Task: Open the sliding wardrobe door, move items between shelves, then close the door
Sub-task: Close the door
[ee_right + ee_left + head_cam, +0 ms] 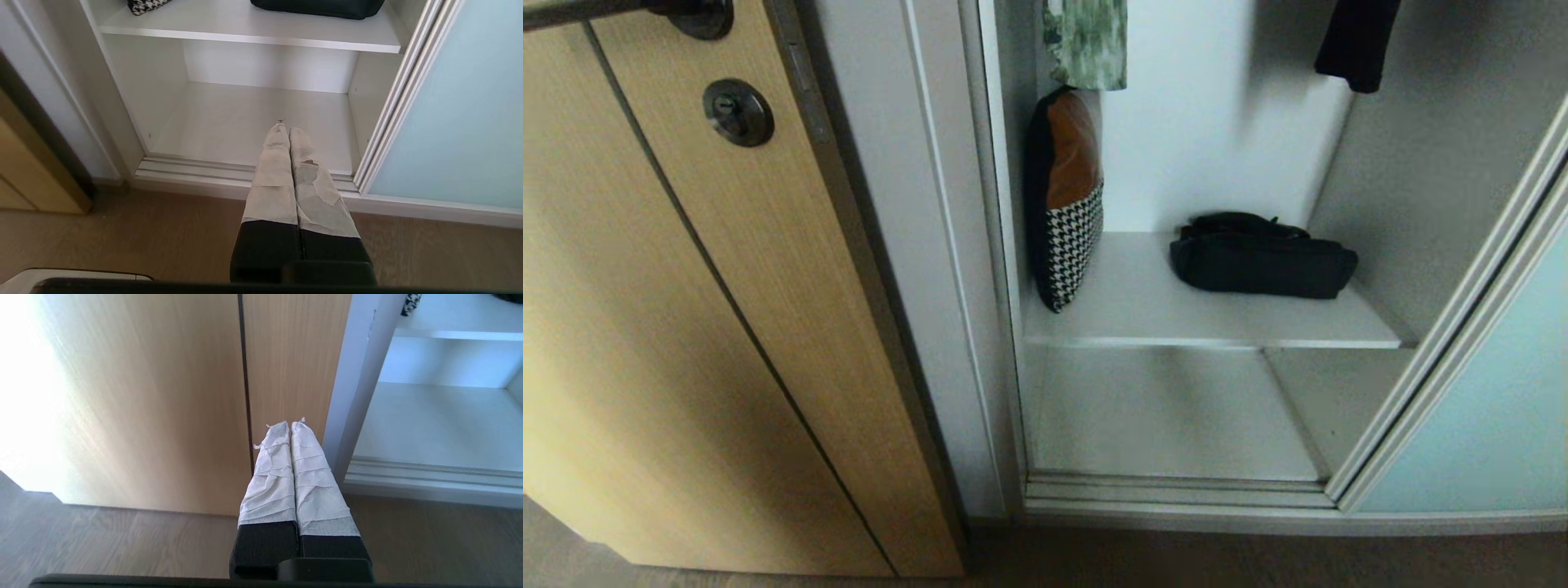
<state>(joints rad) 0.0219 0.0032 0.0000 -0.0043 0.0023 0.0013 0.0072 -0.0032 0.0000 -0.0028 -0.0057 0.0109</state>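
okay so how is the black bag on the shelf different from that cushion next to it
The black bag lies flat toward the right of the shelf; the cushion stands on edge against the left wall. The black bag is plain black all over; the cushion is orange-brown above a black-and-white houndstooth part. Both rest on the same shelf, apart from each other.

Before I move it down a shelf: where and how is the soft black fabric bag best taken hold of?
Probably by the handles lying folded on top of the black fabric bag, toward its back. Come in from the open front, over the white shelf's edge: the sliding turquoise glass door stands aside at the right, and the bag lies flat and low, so its body may be too wide to pinch.
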